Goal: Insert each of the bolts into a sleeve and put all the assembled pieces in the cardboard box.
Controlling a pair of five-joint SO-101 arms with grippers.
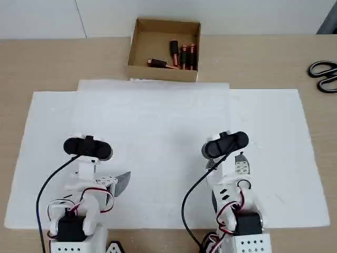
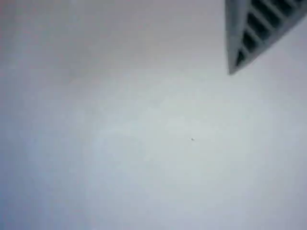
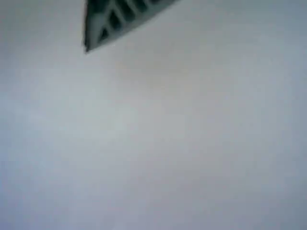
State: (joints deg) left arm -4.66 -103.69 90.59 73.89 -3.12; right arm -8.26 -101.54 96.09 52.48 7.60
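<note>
The task looks finished: four assembled pieces, dark sleeves with copper-coloured bolts in them, lie inside the cardboard box at the far side of the counter, three side by side and one lying crosswise just beside them. Both arms sit folded at the near edge of the white sheet, well apart from the box. Whether the left pincer or the right pincer is released or clenched cannot be told.

Bright, even light — soft, faint shadows
</note>
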